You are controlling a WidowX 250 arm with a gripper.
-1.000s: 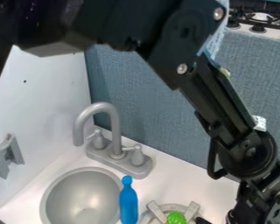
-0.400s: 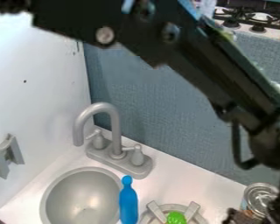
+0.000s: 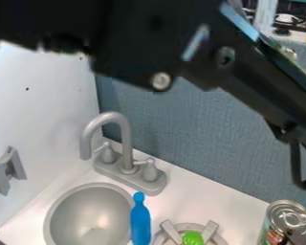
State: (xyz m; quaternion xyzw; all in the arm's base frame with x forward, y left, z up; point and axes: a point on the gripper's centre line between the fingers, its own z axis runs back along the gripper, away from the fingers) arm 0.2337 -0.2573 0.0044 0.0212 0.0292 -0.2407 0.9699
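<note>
A dark part of my gripper [image 3: 300,239] shows at the bottom right corner, in front of the lower right side of a metal can [image 3: 287,218] with a ring-pull lid. Whether it touches the can I cannot tell. The can is upright on the white counter. Left of it, a bright green object [image 3: 192,238] sits amid the grey prongs of a round burner-like stand [image 3: 210,230]. A blue bottle-shaped object [image 3: 140,221] lies between that stand and the grey sink basin [image 3: 90,217].
A grey faucet [image 3: 126,160] with two handles stands behind the basin. A white wall [image 3: 40,115] with a grey bracket [image 3: 7,170] rises at left, a blue-grey panel [image 3: 175,124] behind. The arm spans the top and right. Beyond the panel is a stove [image 3: 288,21].
The arm has shifted to the right, taking its wrist past the right edge. The can, hidden behind the arm a second ago, has come into view. The blue and green objects have stayed put.
</note>
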